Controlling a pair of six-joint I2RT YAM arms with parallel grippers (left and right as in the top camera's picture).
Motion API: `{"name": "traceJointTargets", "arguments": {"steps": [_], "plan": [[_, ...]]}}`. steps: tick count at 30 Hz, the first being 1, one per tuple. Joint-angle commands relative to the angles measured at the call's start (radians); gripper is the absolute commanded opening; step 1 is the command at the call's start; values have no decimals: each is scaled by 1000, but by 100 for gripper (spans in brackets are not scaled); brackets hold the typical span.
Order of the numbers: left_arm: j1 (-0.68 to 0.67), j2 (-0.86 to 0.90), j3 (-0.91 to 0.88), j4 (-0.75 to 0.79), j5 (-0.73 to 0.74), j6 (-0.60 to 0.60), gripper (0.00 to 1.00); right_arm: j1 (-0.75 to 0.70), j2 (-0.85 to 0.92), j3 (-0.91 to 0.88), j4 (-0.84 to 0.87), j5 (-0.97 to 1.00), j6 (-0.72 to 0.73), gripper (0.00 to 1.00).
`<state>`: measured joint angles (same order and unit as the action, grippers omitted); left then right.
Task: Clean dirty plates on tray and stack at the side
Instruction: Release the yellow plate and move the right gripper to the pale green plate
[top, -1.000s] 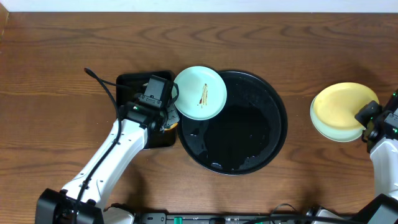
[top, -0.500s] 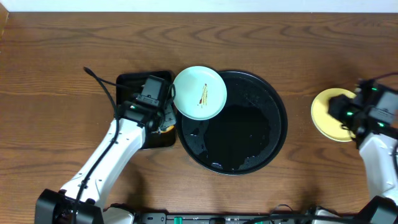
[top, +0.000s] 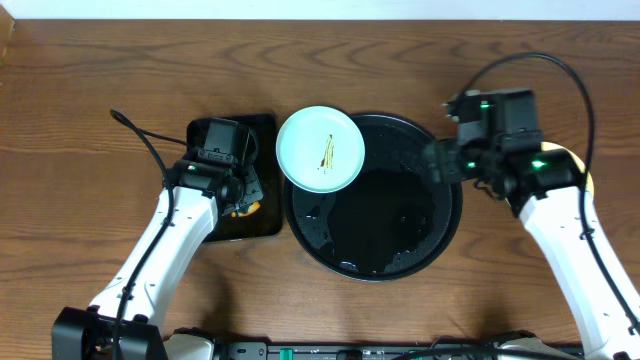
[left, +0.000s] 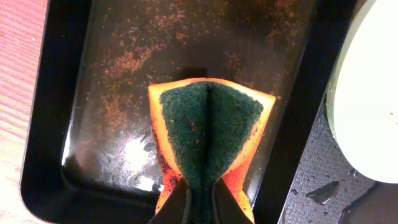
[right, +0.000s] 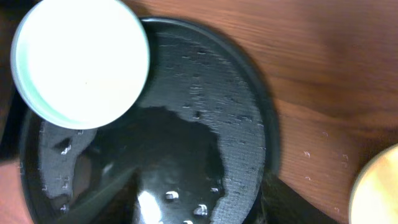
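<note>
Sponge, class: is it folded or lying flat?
Folded: the sponge shows a crease down the middle of its green face, and the left gripper pinches its lower end.

The brown wood-grain table (top: 80, 100) fills the frame. The round tray (top: 440, 232) lies on it at centre. A small rectangular tray (top: 268, 222) lies just left of it, edges touching or nearly so. At the right edge, well apart from both, sits a yellow plate (right: 380, 190), mostly hidden under an arm.
</note>
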<state>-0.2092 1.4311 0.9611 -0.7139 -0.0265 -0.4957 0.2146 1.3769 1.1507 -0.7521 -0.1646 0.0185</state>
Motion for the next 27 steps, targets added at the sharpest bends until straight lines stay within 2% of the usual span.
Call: {"name": "traceJointTargets", "arguments": {"steps": [1,8,12,17,23,27], "plan": [[6,-10,-3,-3,-8,17,8,82,-2,20,-9,43,-86,99],[6,-10,-3,-3,-8,16,8,148,0,19,125,-44,49,98],[6,-10,-3,-3,-8,17,8,159,0,20,150,8,85,85],[6,-10,-3,1,-8,17,9,159,19,58,114,7,76,77],[6,-10,-3,4,-8,17,8,159,186,281,-85,6,24,77],[6,-10,-3,4,-8,17,9,160,309,371,-102,-46,25,83]]}}
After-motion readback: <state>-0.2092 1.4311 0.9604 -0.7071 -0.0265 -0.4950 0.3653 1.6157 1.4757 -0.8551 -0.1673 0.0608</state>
